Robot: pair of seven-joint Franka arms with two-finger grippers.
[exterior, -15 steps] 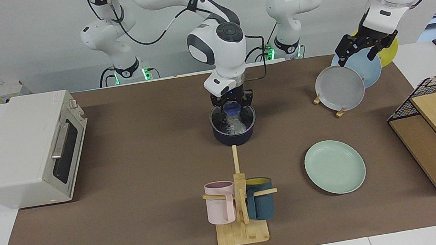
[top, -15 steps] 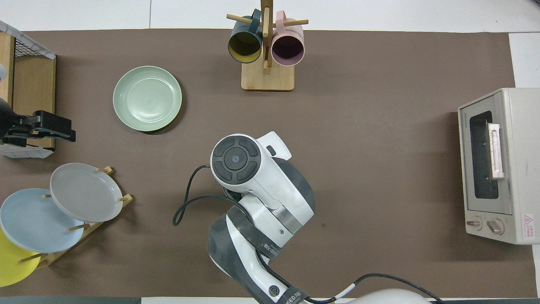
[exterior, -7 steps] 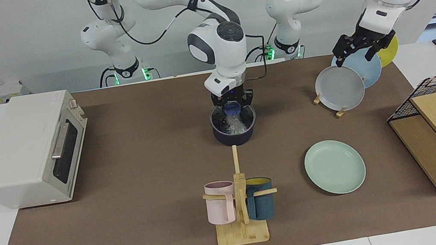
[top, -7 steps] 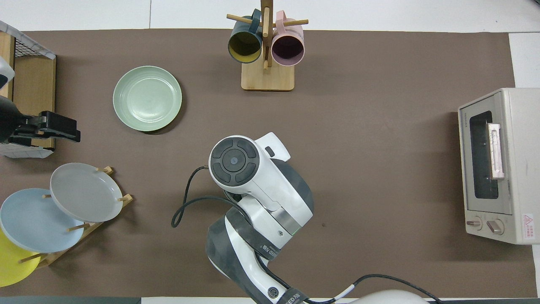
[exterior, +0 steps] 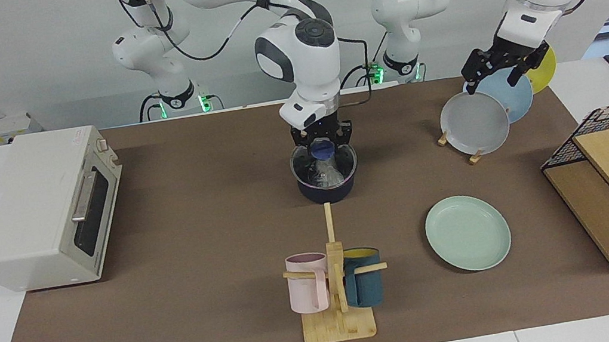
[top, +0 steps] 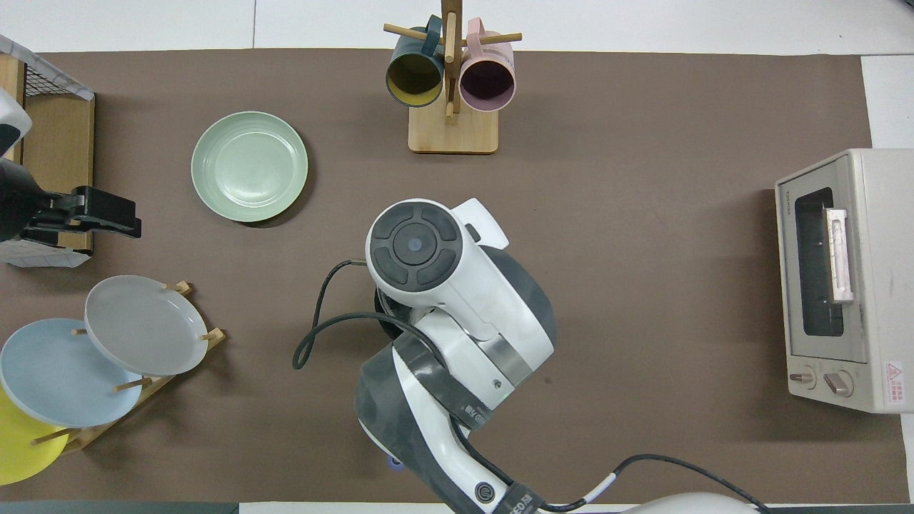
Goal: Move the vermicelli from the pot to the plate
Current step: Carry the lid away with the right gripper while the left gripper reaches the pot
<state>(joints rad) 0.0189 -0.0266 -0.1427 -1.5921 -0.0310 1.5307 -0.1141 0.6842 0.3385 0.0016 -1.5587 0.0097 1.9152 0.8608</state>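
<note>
Facing view. The right gripper stands at the mouth of the pot, near the middle of the table, its jaws closed on a round blue thing. The vermicelli lies beneath it, inside the pot. The plate lies empty toward the left arm's end of the table, farther from the robots than the pot. The left gripper waits with jaws spread wide and empty over the plate rack.

Handling (a judgement). The noodles look light, soft and slippery, with no stiffness; a pinch high on the clump would probably let the lower strands trail and loose ones slip out. A hold through the thick middle of a clump seems safer than one at its tip.

Overhead view. The right arm's wrist hides the pot, the noodles and the right gripper entirely (only a dark sliver shows beneath it). The plate is in plain sight, bare, and the left gripper hangs between it and the wire basket.
</note>
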